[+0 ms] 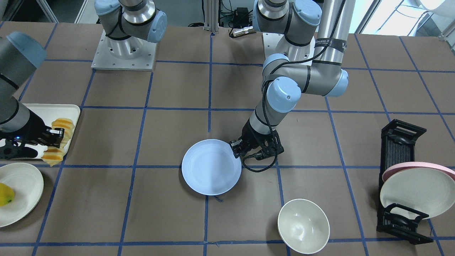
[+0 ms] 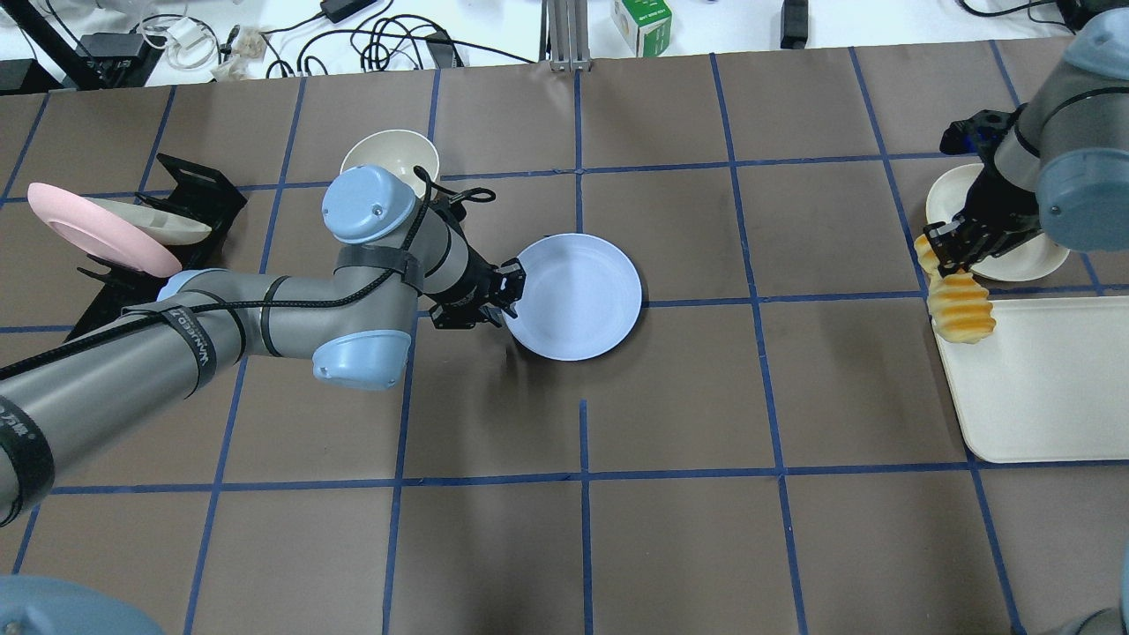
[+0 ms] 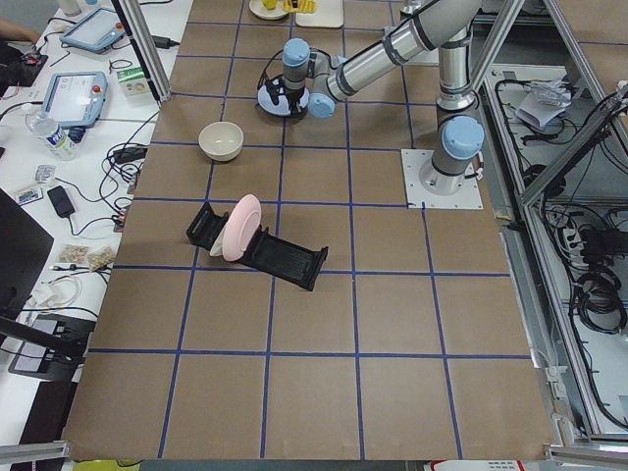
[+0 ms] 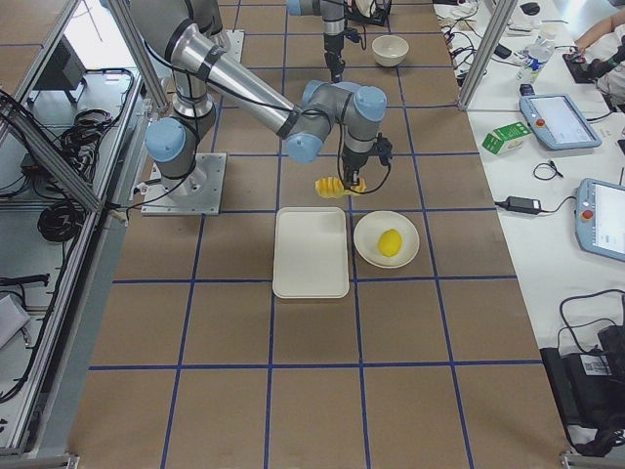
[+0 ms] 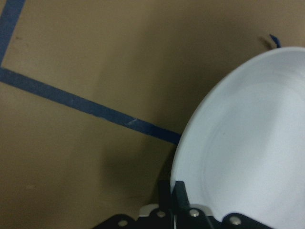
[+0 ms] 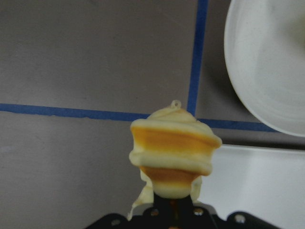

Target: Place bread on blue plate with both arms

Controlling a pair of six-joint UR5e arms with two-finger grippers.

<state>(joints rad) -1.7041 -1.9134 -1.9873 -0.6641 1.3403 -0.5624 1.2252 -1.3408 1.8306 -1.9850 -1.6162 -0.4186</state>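
A: The right gripper (image 2: pixel 944 251) is clamped on the bread (image 2: pixel 960 310), which hangs over a corner of the tray (image 2: pixel 1041 388).
B: The left gripper (image 2: pixel 513 284) pinches the rim of the blue plate (image 2: pixel 582 300), mid-table.
A: Pickup looks done. Bread and plate are well apart, so transfer and placement remain.

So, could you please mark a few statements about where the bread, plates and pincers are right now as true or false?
The right pincer holds the bread. True.
The left pincer grips the blue plate at its rim. True.
The bread lies on the blue plate. False: that plate is bare; the bread hangs in the right pincer.
The yellow fruit sits in the bowl. False: the bowl is empty; the yellow fruit lies on a cream plate.
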